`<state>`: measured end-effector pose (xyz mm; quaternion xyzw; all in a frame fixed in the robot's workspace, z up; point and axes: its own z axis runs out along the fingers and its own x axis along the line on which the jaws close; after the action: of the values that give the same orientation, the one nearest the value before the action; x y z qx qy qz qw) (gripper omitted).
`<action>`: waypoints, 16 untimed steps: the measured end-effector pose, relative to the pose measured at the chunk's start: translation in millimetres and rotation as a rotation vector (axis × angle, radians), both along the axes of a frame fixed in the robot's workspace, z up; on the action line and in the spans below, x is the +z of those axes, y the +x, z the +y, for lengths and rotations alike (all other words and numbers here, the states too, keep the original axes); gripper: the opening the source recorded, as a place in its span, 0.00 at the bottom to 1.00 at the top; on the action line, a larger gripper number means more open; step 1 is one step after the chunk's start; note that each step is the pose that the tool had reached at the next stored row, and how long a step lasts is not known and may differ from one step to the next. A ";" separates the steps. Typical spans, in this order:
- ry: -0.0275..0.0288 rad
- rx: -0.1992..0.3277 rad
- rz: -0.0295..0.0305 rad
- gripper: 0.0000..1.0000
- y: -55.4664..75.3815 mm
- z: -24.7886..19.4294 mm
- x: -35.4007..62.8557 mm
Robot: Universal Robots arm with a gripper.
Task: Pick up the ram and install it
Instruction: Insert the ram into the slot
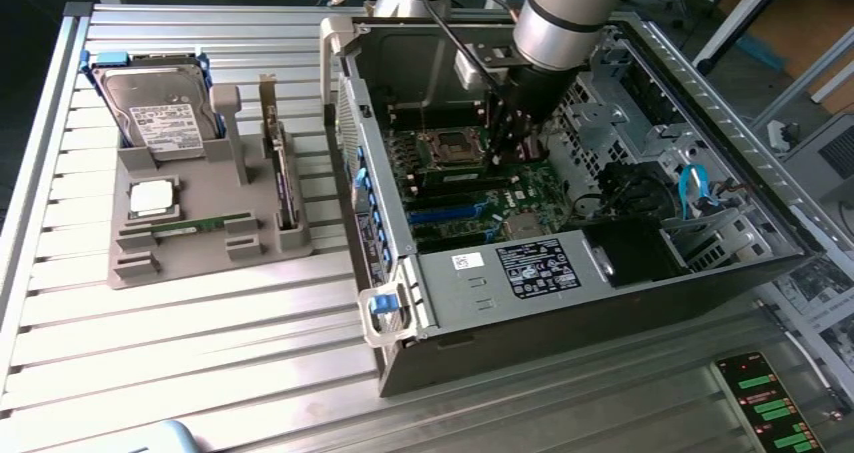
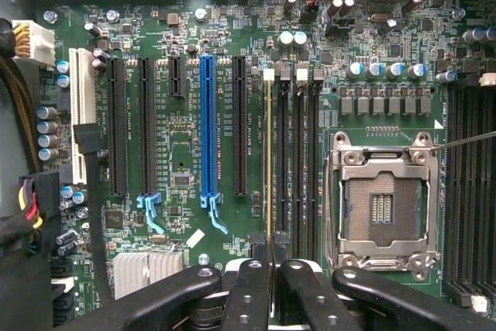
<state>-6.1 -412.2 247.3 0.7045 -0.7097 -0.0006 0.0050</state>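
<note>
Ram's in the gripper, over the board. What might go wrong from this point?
1. The gripper holds the ram edge-on along the closely spaced memory slots; a small sideways offset could press it onto a slot wall.
2. The CPU socket lies open beside those slots; a slip that way might hit its exposed contacts.
3. I cannot tell whether the white latches are open; closed ones would block seating.
</note>
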 end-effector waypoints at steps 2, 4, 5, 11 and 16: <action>-0.0002 0.000 -0.0002 0.12 0.0 0.0 -0.4; -0.0002 0.000 -0.0001 0.12 0.0 0.0 -0.4; -0.0001 0.000 -0.0002 0.12 -0.1 0.0 -0.6; -0.0001 0.000 -0.0007 0.12 -0.7 0.0 -0.9; 0.0000 0.000 -0.0012 0.12 -0.9 1.0 -1.6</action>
<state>-7.0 -411.2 245.7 0.7045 -0.7097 -0.0002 0.0046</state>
